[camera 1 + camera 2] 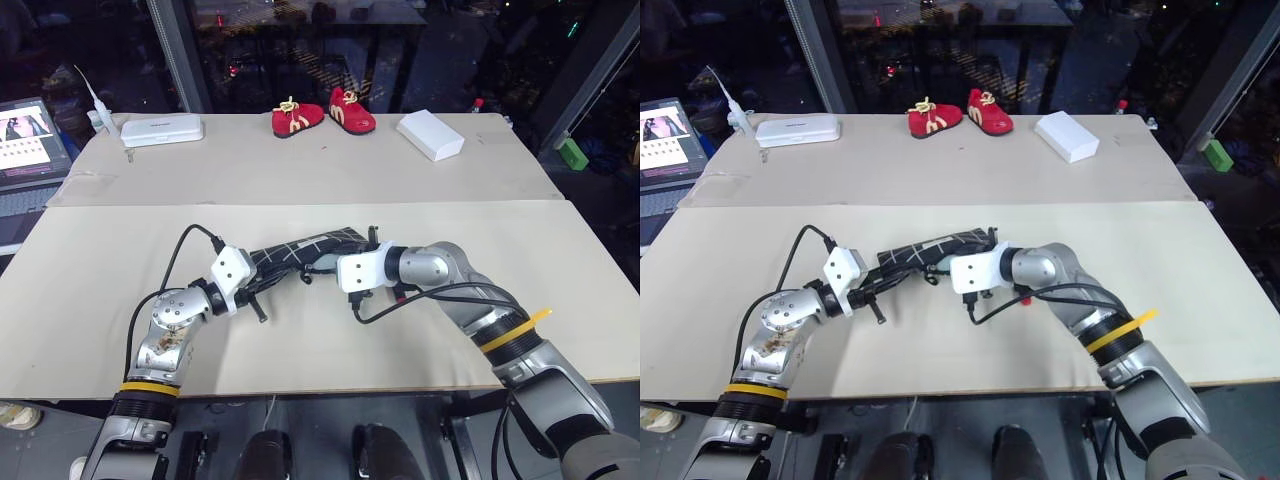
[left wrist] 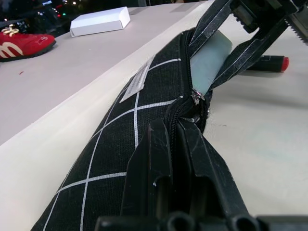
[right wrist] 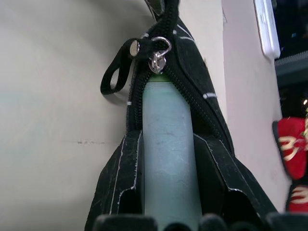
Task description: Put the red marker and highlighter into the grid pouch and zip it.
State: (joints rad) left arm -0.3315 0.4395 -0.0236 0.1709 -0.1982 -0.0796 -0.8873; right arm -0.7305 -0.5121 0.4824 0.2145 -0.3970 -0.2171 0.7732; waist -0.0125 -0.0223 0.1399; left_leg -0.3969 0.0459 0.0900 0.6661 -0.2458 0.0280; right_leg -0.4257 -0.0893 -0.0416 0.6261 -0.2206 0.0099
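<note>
Left gripper (image 1: 262, 283) clamped on one end of the grid pouch (image 1: 300, 250), lifting it just off the near table (image 1: 90, 300). Right gripper (image 2: 226, 53) gripping the highlighter (image 3: 166, 149), pale barrel between both fingers, front end poked into the pouch's open slit right by the zipper pull (image 3: 156, 55). Red marker (image 2: 269, 63) flat on the table just beyond the pouch's open end, apart from it. Red shoes (image 1: 322, 116), white box (image 1: 430, 134), white case (image 1: 161, 131) on the far table, well behind the pouch.
</note>
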